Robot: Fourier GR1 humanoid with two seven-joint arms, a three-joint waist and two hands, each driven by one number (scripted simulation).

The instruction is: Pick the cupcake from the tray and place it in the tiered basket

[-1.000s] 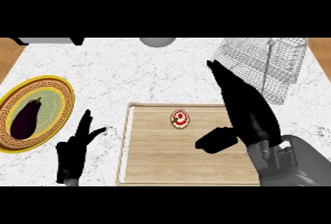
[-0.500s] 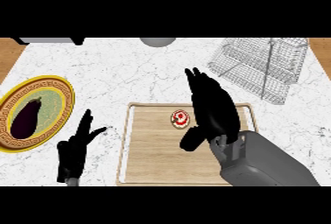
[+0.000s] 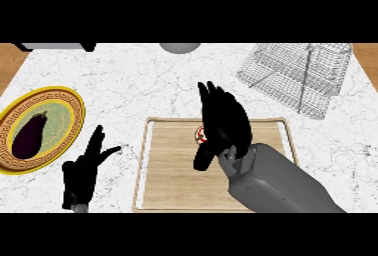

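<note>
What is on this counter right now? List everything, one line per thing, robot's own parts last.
counter: one, white marble, fills the view
tray: one, light wood, lower centre
cupcake: one, red and white, on the tray's upper part, mostly hidden under the right hand
tiered basket: one, grey wire, upper right
plate: one, yellow rim with green inside, left edge
eggplant: one, dark purple, on the plate
round object: one, grey, top edge, cut off
dark object: one, top left, cut off
right hand: one, black, fingers straight, over the cupcake
right forearm: one, grey, lower right
left hand: one, black, open, left of the tray
</note>
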